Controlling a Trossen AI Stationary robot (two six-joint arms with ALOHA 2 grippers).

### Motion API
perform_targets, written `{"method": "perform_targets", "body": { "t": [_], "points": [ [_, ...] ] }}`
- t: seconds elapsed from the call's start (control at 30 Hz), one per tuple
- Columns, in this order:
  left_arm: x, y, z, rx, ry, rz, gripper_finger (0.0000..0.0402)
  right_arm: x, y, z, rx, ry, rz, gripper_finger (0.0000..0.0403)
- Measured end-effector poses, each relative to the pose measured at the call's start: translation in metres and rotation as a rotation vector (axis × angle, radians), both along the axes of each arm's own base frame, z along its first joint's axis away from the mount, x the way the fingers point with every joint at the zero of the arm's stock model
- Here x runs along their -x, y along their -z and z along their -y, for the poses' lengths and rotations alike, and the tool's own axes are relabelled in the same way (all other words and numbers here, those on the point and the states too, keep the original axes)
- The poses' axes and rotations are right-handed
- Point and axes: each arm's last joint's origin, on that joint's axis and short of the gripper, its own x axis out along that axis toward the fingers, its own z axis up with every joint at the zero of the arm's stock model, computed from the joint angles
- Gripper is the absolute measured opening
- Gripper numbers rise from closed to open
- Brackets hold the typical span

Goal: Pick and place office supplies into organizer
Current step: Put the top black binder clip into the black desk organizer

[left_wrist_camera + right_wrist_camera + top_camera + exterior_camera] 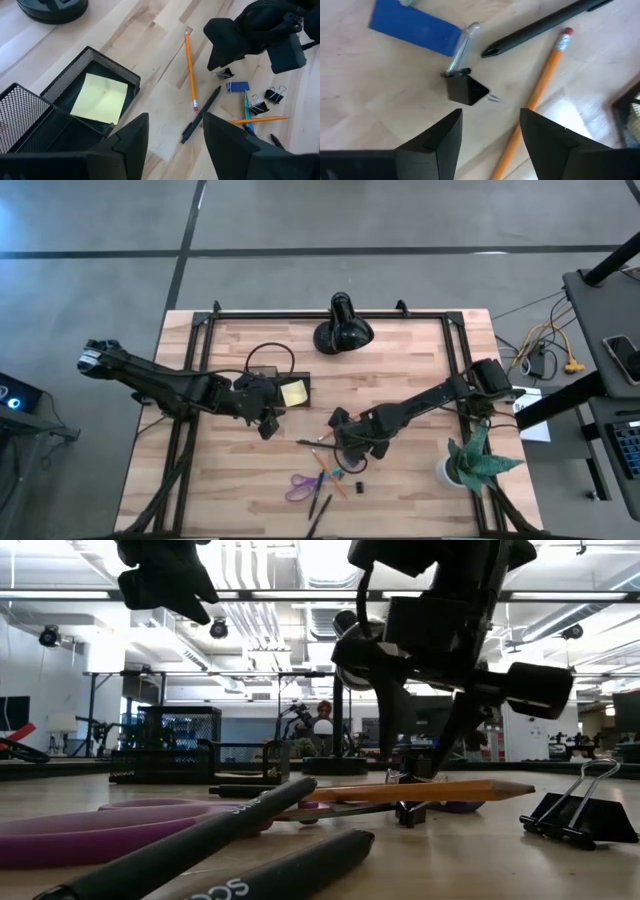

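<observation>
The black mesh organizer point(268, 377) stands left of the table's centre, with the yellow sticky-note pad point(100, 98) lying flat in one compartment. My left gripper point(175, 142) is open and empty just near of the organizer point(30, 115); it also shows in the high view point(268, 423). My right gripper point(490, 137) is open and empty, low over a small black binder clip point(467, 91) lying on the wood; it shows in the high view too point(352, 450). An orange pencil point(540, 95), a black pen point(545, 25) and a blue item point(415, 30) lie around the clip. The purple-handled scissors point(300, 486) lie flat nearer the front edge.
A black dome lamp point(343, 330) stands at the far edge, and a green plant in a white pot point(470, 462) at the right. More pens point(200, 840), a second pencil point(260, 119) and several binder clips point(275, 93) lie scattered near the front. Bare wood lies front left.
</observation>
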Motion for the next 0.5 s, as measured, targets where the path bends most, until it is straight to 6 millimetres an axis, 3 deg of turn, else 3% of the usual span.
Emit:
{"method": "perform_targets", "body": {
  "t": [0.5],
  "points": [
    [-0.001,-0.001,0.000,0.025,-0.018,0.024,0.0169,0.001,-0.004,-0.015,-0.109,-0.135,-0.025,0.0219]
  ]
}}
